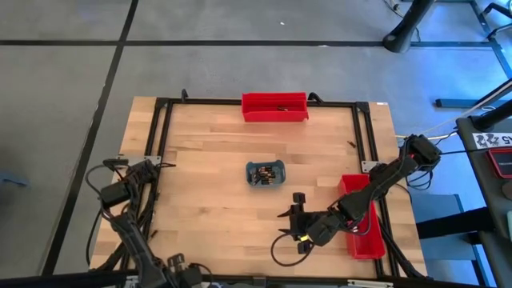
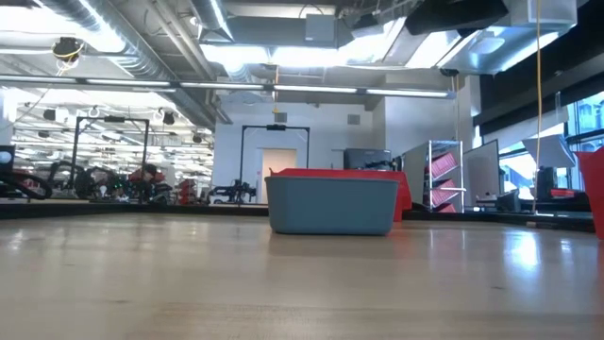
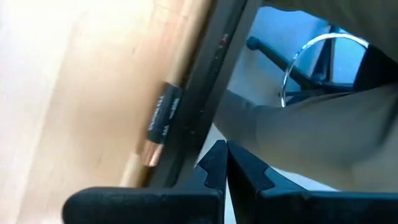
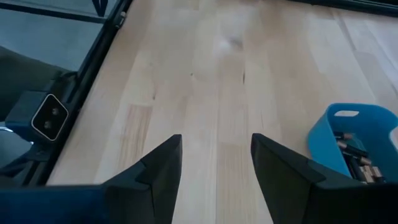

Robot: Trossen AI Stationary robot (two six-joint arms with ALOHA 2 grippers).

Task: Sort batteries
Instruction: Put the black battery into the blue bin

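Out in the middle of the pale wood table sits the grey-blue tray, batteries heaped inside. The right gripper hovers near it, jaws apart and empty; from there it could easily nudge the light tray or fumble such tiny cells. The left gripper is moving at the table's front edge, jaws together, a stray battery lying against the black frame. Red bins wait; beyond, a bright workshop.

batteries in tray mid-table
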